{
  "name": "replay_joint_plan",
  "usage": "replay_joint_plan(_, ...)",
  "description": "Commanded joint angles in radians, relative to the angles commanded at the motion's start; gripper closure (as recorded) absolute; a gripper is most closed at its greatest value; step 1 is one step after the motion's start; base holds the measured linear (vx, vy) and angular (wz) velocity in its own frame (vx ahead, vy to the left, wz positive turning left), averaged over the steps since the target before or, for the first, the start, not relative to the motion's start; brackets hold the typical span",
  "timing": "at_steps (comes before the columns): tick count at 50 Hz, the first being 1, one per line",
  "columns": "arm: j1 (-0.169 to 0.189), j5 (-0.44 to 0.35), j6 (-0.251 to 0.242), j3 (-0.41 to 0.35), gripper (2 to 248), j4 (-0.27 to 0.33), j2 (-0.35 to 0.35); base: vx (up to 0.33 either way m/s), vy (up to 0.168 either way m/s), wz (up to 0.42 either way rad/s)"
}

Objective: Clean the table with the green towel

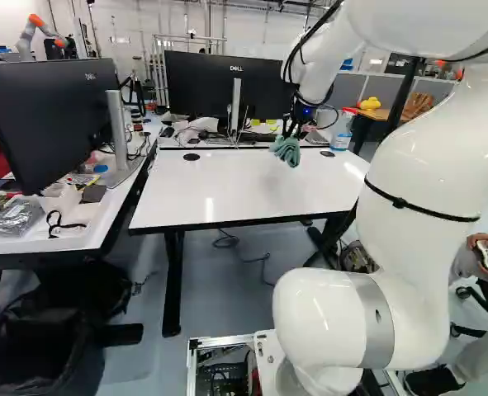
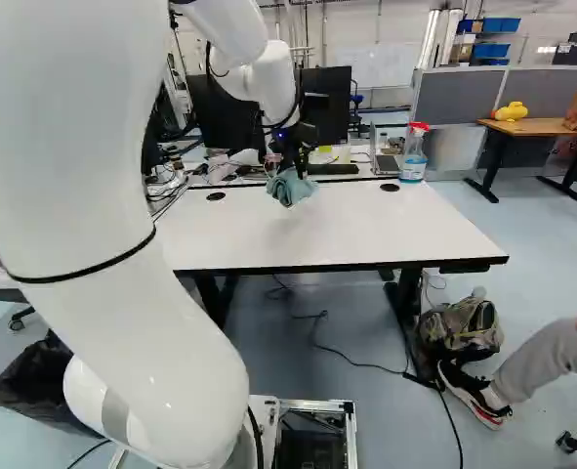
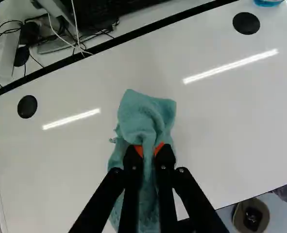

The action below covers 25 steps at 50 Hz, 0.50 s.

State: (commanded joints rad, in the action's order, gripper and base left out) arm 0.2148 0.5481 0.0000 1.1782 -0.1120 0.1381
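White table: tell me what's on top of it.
A spray bottle and two round black caps are on the table. The gripper holds the green towel over it; in the wrist view, the towel hides the patch of table behind it.

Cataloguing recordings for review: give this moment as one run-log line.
hand: shut on green towel | towel: over white table | table contact: unclear | spray bottle: upright on table

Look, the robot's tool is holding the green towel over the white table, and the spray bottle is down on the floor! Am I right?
Not quite: the spray bottle isn't on the floor. The right base view shows it standing on the white table, near its far edge. The rest is right: the tool is holding the green towel over the table.
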Motion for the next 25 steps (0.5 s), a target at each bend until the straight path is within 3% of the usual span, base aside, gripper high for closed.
replay_joint_plan(25,0.049,0.0,0.0,0.129,208,0.0,0.114,0.0,0.0,0.0)
